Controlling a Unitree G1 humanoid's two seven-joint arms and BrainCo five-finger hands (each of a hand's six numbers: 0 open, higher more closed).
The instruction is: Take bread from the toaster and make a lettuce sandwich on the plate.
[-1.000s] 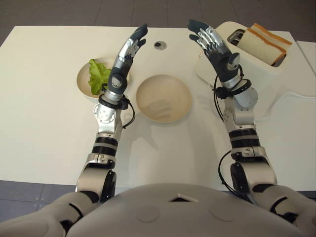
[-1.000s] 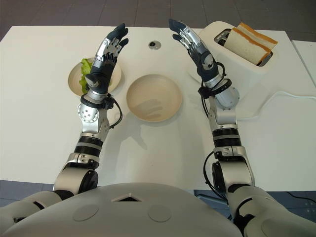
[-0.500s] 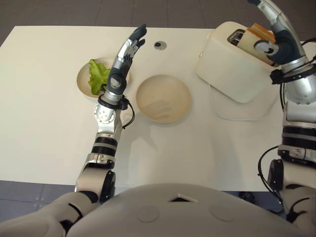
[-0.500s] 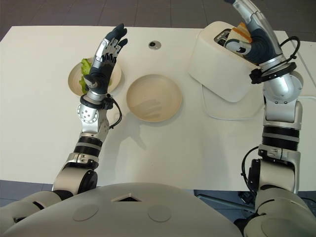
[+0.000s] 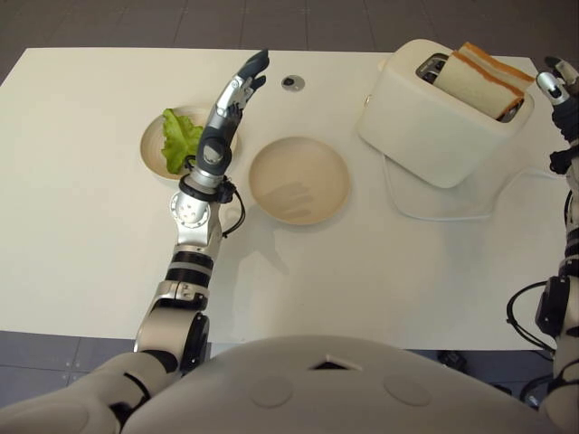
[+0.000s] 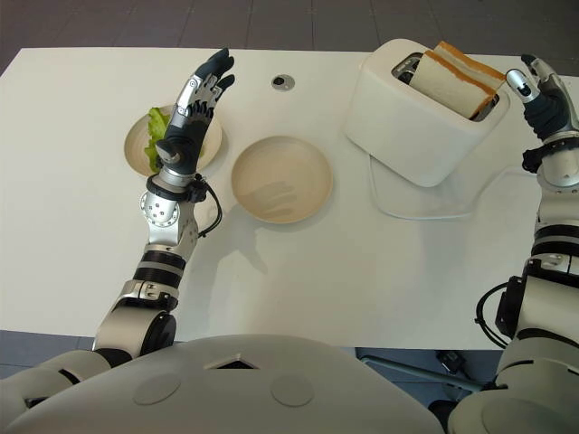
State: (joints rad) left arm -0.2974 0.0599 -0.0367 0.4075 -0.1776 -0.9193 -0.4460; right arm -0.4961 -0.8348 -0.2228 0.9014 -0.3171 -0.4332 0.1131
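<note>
Your left hand point(image 6: 194, 104) hangs raised, fingers straight and holding nothing, over the far side of the one small cream dish point(image 5: 147, 149), which carries a single green lettuce leaf point(image 5: 179, 140). Your right hand point(image 6: 541, 90) is up at the far right, fingers loose and empty, just right of the one white toaster point(image 5: 434, 136). Two slices of white bread point(image 5: 484, 77) lean out of its slot. One empty round cream plate point(image 5: 299, 179) sits between dish and toaster. The toaster's white cord point(image 5: 425, 215) loops across the white bench point(image 5: 90, 226), and a small round metal fitting point(image 5: 292, 83) lies far centre.

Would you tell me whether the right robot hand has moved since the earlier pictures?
Yes. The right robot hand has swung rightward, from left of the toaster to right of it.
</note>
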